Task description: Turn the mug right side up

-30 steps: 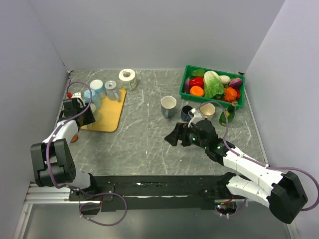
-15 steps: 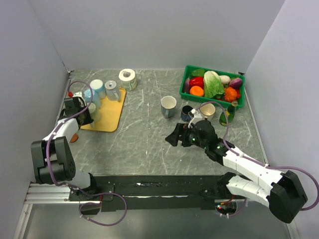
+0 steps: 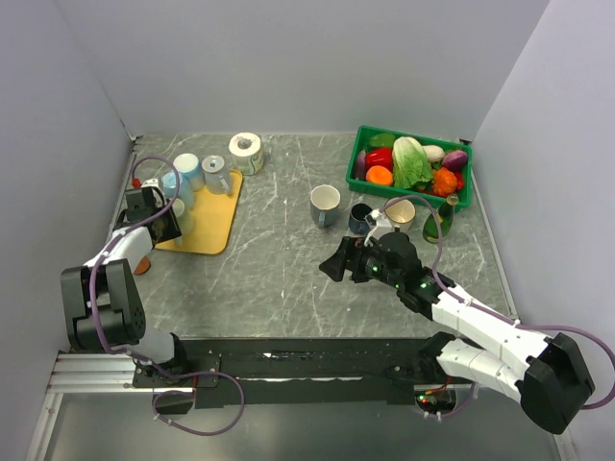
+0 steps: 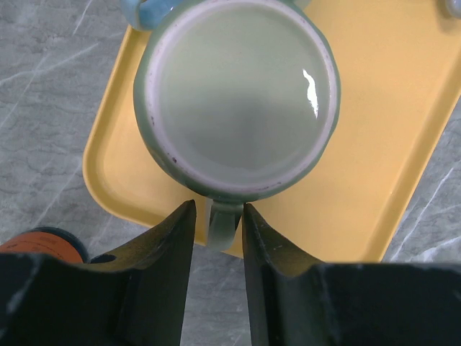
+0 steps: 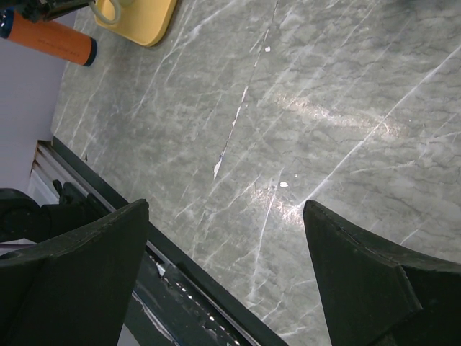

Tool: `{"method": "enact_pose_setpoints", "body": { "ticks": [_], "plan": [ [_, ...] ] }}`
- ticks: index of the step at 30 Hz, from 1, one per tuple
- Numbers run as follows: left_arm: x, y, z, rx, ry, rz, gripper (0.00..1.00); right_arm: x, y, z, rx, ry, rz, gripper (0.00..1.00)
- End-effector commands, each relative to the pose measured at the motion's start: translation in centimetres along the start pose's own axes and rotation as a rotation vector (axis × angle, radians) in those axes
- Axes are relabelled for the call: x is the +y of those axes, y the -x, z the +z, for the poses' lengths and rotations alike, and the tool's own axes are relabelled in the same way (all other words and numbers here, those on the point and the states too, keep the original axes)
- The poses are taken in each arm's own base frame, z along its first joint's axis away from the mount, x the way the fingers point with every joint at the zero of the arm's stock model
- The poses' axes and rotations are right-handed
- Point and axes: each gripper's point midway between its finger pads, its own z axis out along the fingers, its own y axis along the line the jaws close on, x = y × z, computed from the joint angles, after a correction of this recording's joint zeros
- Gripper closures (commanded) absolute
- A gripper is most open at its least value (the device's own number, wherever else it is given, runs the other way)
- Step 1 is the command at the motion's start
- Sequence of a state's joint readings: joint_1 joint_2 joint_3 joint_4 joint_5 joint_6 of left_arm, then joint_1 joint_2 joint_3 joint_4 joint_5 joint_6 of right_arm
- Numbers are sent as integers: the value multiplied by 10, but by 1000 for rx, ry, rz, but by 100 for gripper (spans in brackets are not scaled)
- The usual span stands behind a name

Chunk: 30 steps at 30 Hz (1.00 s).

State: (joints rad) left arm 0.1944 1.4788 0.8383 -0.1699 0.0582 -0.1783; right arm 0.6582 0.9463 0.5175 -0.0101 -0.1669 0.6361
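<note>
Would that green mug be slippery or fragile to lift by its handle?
Probably slippery: the green mug gleams. It looks ceramic, so likely rigid and breakable. Held by the handle alone, it may swing.

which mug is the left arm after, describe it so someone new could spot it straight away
Look to the yellow tray on the left side of the table, then its near edge. There stands a pale green mug, its handle between the left gripper's fingers. The blue mug sits further back on the tray, away from the gripper.
</note>
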Motion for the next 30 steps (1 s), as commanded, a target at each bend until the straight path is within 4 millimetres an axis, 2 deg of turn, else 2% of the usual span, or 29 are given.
{"method": "enact_pose_setpoints", "body": {
  "ticks": [1,8,12,16,17,18,21,24,25,27,28,30],
  "plan": [
    [-4,18,-2,-51,-2,5,64,5,10,-2,-39,12,3,7],
    [-7,14,3,-31,-9,8,76,5,12,-3,-46,12,9,9],
    [-9,12,4,-14,13,20,99,10,16,-6,-57,27,9,9],
    [-20,8,-6,89,27,-10,99,13,18,-11,-76,43,10,9],
    [-35,8,-13,97,3,11,99,14,18,-13,-80,50,9,9],
    [-28,12,-17,72,78,18,99,16,19,-17,-89,61,7,9],
    [-39,27,-36,9,65,-24,99,15,17,-21,-84,53,6,9],
    [-60,51,-59,-80,-39,-78,99,15,17,-23,-83,55,10,9],
    [-72,61,-73,-116,-104,-92,99,16,17,-24,-83,57,15,9],
    [-87,72,-89,-153,-182,-132,99,18,17,-25,-87,70,18,9],
    [-99,81,-106,-179,-251,-140,99,20,17,-26,-87,77,27,8],
    [-114,87,-125,-192,-334,-187,99,27,18,-27,-89,109,31,8]
  ]
}}
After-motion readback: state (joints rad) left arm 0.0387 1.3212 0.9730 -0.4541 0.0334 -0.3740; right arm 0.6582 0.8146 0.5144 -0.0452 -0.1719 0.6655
